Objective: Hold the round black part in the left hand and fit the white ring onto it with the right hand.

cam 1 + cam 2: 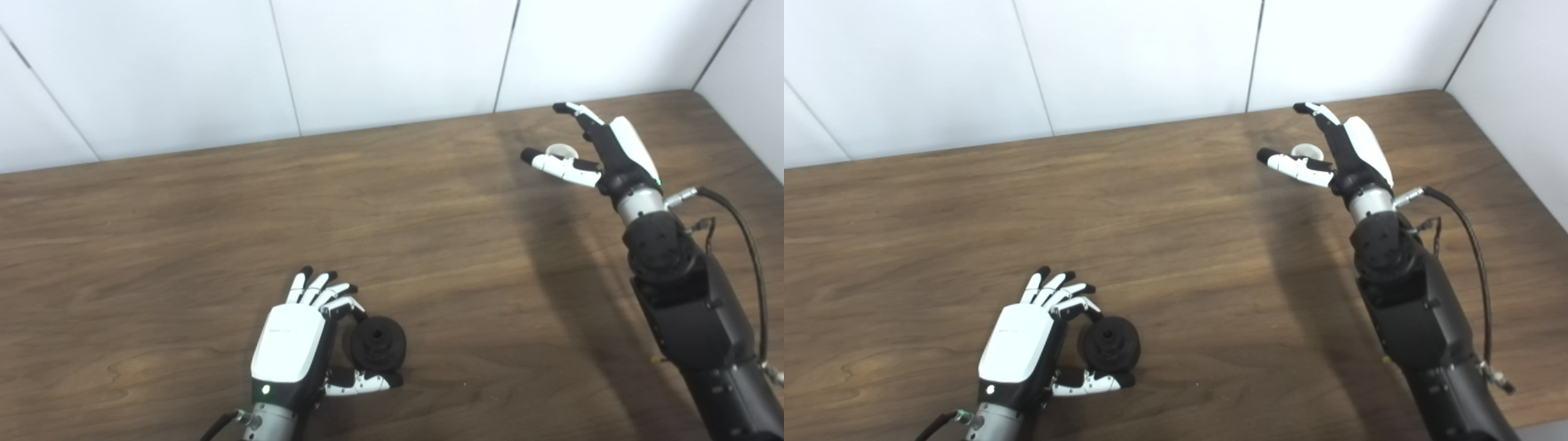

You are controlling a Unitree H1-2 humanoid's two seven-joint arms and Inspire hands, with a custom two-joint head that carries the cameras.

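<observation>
The round black part [378, 343] sits near the table's front edge, a ribbed disc with a raised hub facing up. My left hand [294, 343] is beside it on the left, one finger curled onto its far rim and the thumb against its near rim, the other fingers stretched out. The small white ring [561, 150] lies on the table at the far right. My right hand [603, 153] hovers open around it, thumb on the near side and fingers spread past the far side, not touching it as far as I can tell. In the right eye view the ring [1306, 149] shows between thumb and fingers.
The brown wooden table [245, 214] ends at white wall panels [392, 61] behind and on the right. A black cable [744, 233] loops off my right forearm. The ring lies close to the back right corner.
</observation>
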